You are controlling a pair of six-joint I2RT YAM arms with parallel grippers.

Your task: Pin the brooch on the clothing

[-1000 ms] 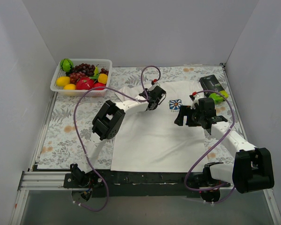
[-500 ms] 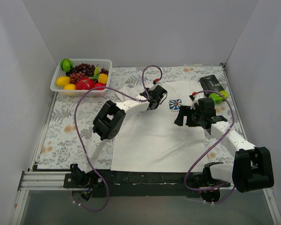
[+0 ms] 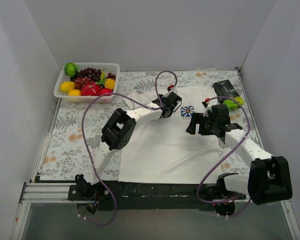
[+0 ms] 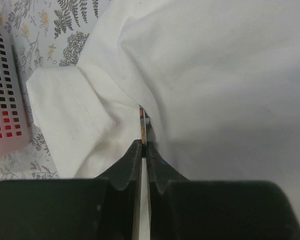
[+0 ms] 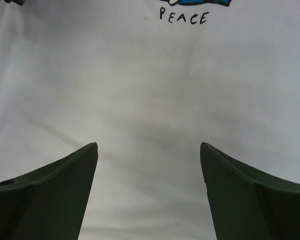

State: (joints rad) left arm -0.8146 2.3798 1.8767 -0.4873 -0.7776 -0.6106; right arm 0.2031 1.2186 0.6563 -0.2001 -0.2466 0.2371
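The clothing, a white T-shirt [image 3: 160, 150], lies flat on the floral cloth, its blue square logo [image 3: 187, 112] on the chest. My left gripper [image 3: 169, 106] is over the shirt just left of the logo. In the left wrist view it [image 4: 144, 144] is shut on the brooch [image 4: 142, 122], a thin disc seen edge-on, sticking out of the fingertips above the shirt [image 4: 230, 75] near a sleeve fold. My right gripper [image 3: 194, 125] hovers over the shirt just below the logo. Its jaws stand wide open and empty [image 5: 149, 146] over plain white fabric [image 5: 150, 90], with the word PEACE [image 5: 184, 16] beyond.
A white basket of fruit [image 3: 86, 80] stands at the back left; its wall shows in the left wrist view [image 4: 5, 100]. A dark box [image 3: 225, 90] and a green object [image 3: 233, 103] lie at the back right, close behind my right arm.
My left gripper has moved a little to the right, toward the blue logo, with the brooch in it. My right arm has not moved.
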